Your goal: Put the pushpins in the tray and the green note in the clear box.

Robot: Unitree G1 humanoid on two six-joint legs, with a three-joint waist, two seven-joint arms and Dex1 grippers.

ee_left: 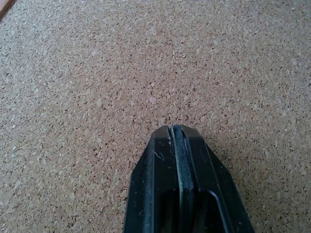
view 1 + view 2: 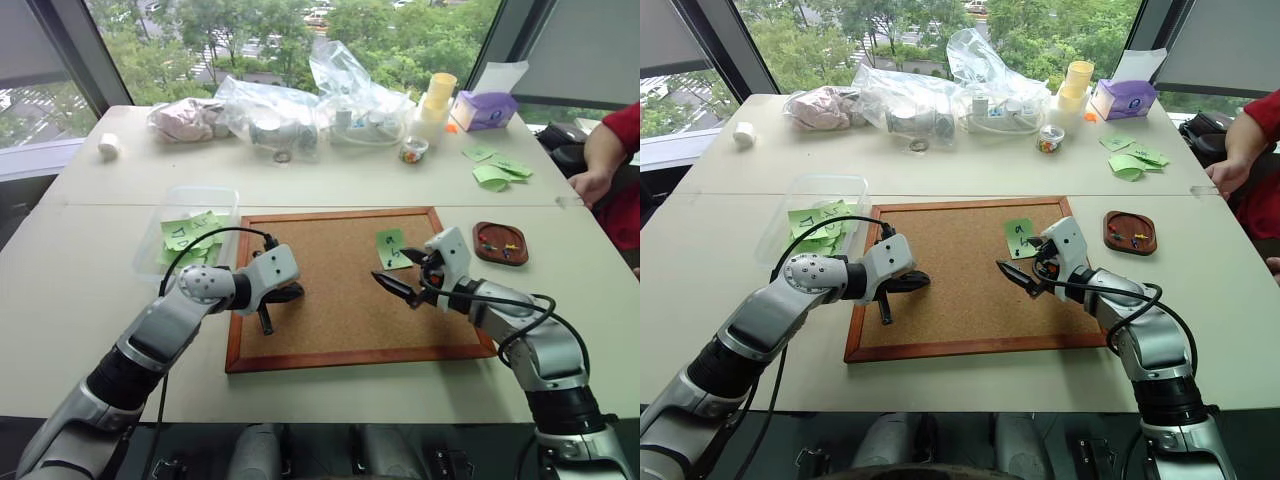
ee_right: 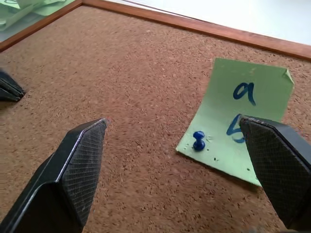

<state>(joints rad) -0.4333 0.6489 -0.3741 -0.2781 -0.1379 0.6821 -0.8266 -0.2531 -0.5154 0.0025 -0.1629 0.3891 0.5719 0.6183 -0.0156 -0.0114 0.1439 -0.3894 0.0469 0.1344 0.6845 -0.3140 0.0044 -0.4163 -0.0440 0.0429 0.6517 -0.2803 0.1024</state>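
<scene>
Currently left gripper (image 2: 266, 322) pressed together, tip over the cork board (image 2: 330, 300), holding nothing; right gripper (image 3: 177, 165) spread wide just beside the green note (image 3: 240, 114), which lies on the board with a blue pushpin (image 3: 198, 141) in it; tray (image 2: 500, 243) with pins right of board; clear box (image 2: 190, 200) with notes sits far left
</scene>
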